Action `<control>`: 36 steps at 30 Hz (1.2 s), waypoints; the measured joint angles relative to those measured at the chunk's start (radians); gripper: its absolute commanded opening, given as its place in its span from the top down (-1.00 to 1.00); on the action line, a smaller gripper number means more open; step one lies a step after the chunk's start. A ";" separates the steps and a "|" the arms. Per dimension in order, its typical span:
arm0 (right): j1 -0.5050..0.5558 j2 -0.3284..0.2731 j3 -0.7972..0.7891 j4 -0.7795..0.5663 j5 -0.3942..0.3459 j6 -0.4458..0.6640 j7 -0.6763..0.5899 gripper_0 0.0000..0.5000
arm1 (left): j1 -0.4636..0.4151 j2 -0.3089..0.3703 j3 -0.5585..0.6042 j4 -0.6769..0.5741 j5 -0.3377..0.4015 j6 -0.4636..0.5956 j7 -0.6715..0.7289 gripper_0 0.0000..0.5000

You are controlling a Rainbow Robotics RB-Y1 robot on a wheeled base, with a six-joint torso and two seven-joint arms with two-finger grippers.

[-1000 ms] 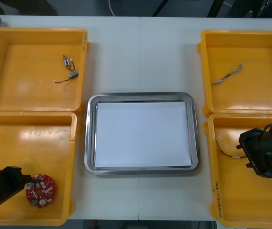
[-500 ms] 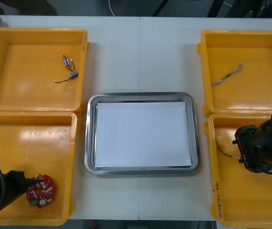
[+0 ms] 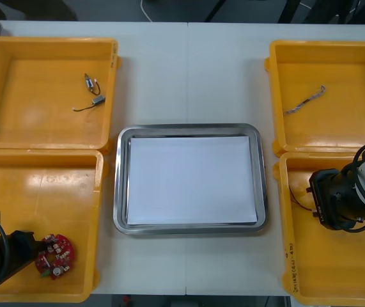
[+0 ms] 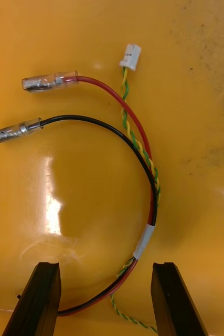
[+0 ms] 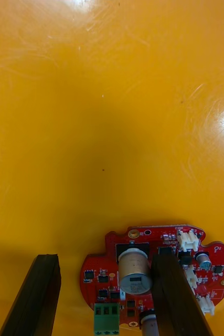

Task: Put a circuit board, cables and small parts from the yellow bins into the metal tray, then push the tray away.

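Observation:
A round red circuit board (image 3: 55, 254) lies in the near left yellow bin (image 3: 41, 173). My left gripper (image 3: 32, 250) is low over it and open. In the left wrist view one finger (image 5: 177, 294) stands over the board (image 5: 138, 270) and the other finger (image 5: 35, 294) over bare bin floor beside it. My right gripper (image 3: 314, 202) is open in the near right bin (image 3: 348, 281). A cable (image 4: 143, 157) of red, black and yellow-green wires runs between its fingers (image 4: 38, 299). The metal tray (image 3: 123, 185), white inside, holds nothing.
The far left bin (image 3: 41, 48) holds small metal parts (image 3: 91, 83) with a short wire. A thin twisted cable (image 3: 304, 100) lies in the far right bin (image 3: 335, 51). Bare table runs beyond the tray between the bins.
My right gripper has slid left across the near right bin toward its tray-side wall. My left arm has moved slightly right and toward the table's near edge.

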 measured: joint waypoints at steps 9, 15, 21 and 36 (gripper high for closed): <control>0.018 0.000 0.030 0.023 0.017 -0.040 0.000 -1.00 | -0.002 0.000 -0.006 0.003 -0.003 0.000 0.000 -1.00; 0.037 0.000 0.036 0.026 0.022 -0.041 0.000 -1.00 | -0.013 0.000 -0.012 0.005 -0.010 0.000 0.000 -0.55; 0.055 0.000 0.039 0.027 0.022 -0.063 0.000 -1.00 | -0.028 -0.006 -0.020 0.005 -0.013 -0.001 0.000 1.00; 0.059 0.000 0.057 0.026 0.034 -0.077 0.000 -1.00 | -0.033 -0.009 -0.021 0.004 -0.020 -0.002 0.018 1.00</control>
